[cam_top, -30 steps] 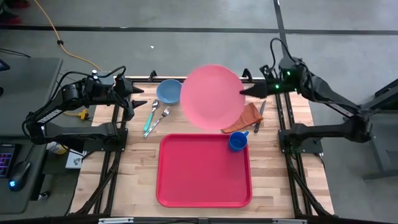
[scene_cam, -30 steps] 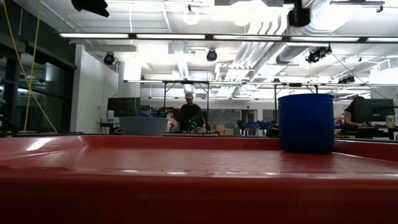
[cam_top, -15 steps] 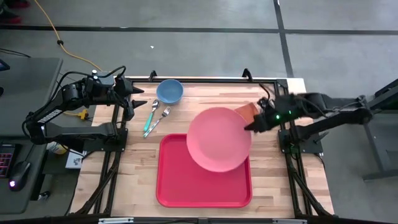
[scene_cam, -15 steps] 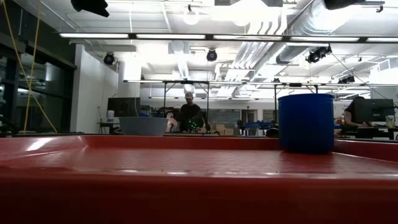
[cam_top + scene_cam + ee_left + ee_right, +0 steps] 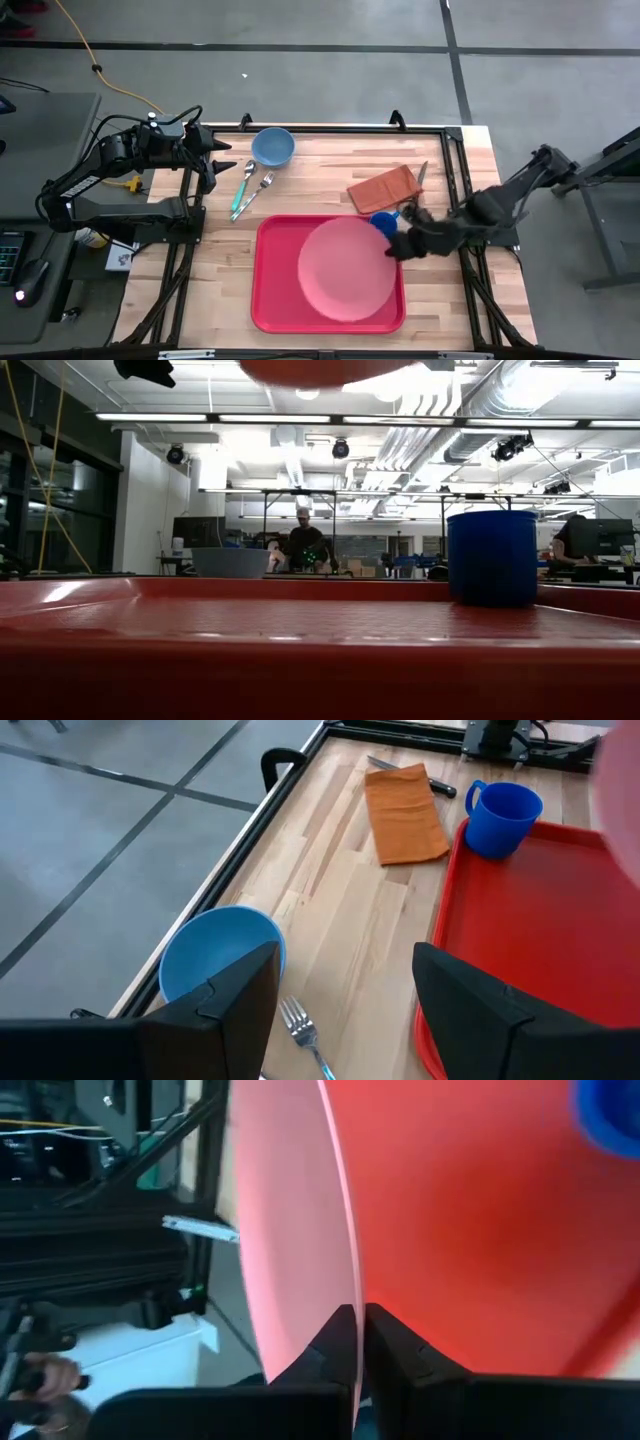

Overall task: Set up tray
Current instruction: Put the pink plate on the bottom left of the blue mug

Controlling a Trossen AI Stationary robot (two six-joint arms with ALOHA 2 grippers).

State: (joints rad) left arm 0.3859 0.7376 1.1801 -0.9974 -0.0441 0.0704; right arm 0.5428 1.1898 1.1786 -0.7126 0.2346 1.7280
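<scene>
Tray (image 5: 275,305) lies flat on the bench (image 5: 320,170), at its near edge between the two arms, with a blue cup (image 5: 384,222) at its far right corner. Above it the right gripper (image 5: 396,247) holds a pink plate (image 5: 345,270) by the rim, fingers (image 5: 335,1342) pinched narrowly on the edge; the low view shows the plate's underside high overhead, so it hangs clear of the tray, not yet set down.

Main risk, as I judge it: the grip is on one thin edge only, so the plate could pivot or slip out if lowered fast or tilted. The cup sits just beside the plate's rim and the gripper; a descent drifting that way could knock it over or land the plate on it. Released while tilted, the plate might slide or rest on the tray's raised rim.

Behind the tray lie a napkin (image 5: 383,188), knife (image 5: 421,175), fork (image 5: 258,190) and bowl (image 5: 272,147). The left gripper (image 5: 215,160) waits by the bowl, fingers (image 5: 225,1000) spread wide, holding nothing.
</scene>
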